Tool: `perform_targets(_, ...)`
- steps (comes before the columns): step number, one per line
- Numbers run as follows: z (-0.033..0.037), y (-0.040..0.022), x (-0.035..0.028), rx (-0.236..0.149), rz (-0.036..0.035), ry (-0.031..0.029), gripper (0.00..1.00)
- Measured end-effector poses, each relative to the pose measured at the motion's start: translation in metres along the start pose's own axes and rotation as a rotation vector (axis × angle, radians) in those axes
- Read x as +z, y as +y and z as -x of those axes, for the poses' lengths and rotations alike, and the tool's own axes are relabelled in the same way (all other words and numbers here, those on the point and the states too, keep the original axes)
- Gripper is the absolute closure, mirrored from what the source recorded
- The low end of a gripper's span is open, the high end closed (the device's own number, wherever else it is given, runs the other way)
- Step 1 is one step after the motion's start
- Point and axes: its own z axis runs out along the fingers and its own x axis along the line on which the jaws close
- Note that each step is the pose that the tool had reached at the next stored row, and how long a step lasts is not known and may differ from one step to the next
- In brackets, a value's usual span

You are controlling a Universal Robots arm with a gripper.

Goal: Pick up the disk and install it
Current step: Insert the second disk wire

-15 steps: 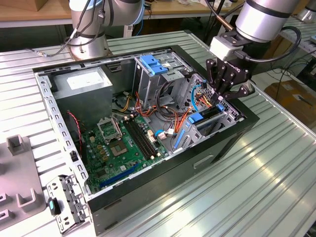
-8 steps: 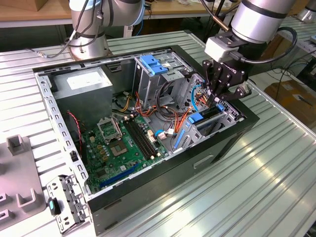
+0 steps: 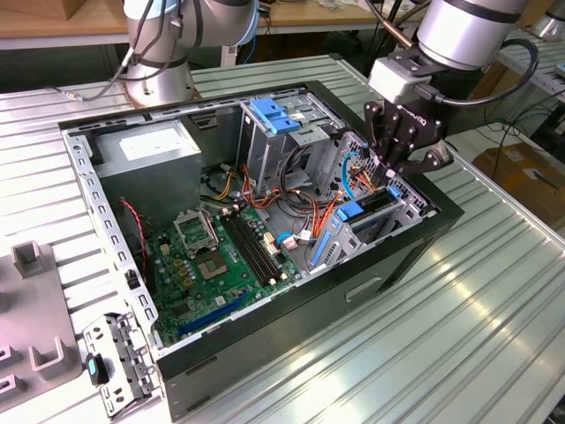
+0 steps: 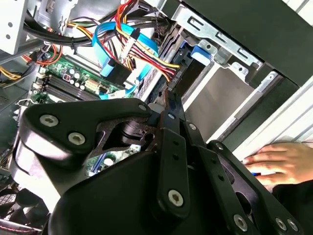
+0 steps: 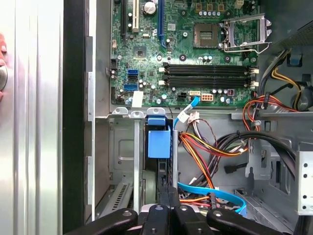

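The disk (image 3: 351,210) stands on edge inside the drive bay at the case's corner on the exterior view's right, its blue carrier rails showing. In the first wrist view its blue tab (image 5: 159,139) sits at the top of the slot, with the dark edge of the disk running toward my fingers. My gripper (image 3: 386,177) hangs just above the bay, over the disk's end farthest from the motherboard. Its fingertips (image 5: 164,193) are pressed together, shut, with nothing visible between them. I cannot tell whether they touch the disk. The gripper (image 4: 168,98) points down into the bay.
The open computer case (image 3: 106,230) lies on a ribbed metal table. Inside are the motherboard (image 3: 221,265), a power supply (image 3: 154,146), a tall cage with a blue latch (image 3: 278,115) and bundled cables (image 5: 215,147). A person's hand (image 4: 279,164) rests beside the case. A loose bracket (image 3: 119,362) lies at the front.
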Motion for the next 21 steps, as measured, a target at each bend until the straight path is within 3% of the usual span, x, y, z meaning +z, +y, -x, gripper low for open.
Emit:
perform_targets(5,0.002,0.0,-0.0178,0.0,0.0002,0.0027,0.89)
perform_targets(8,0.0088,-0.0001,-0.0204,0.0,0.0004,0.0101,0.89)
perform_targets(11,0.0215,-0.0003,-0.0207,0.0,0.0024,0.0195,0.89)
perform_targets(21,0.0635,-0.0038,-0.0217,0.0,0.0055,0.0254,0.89)
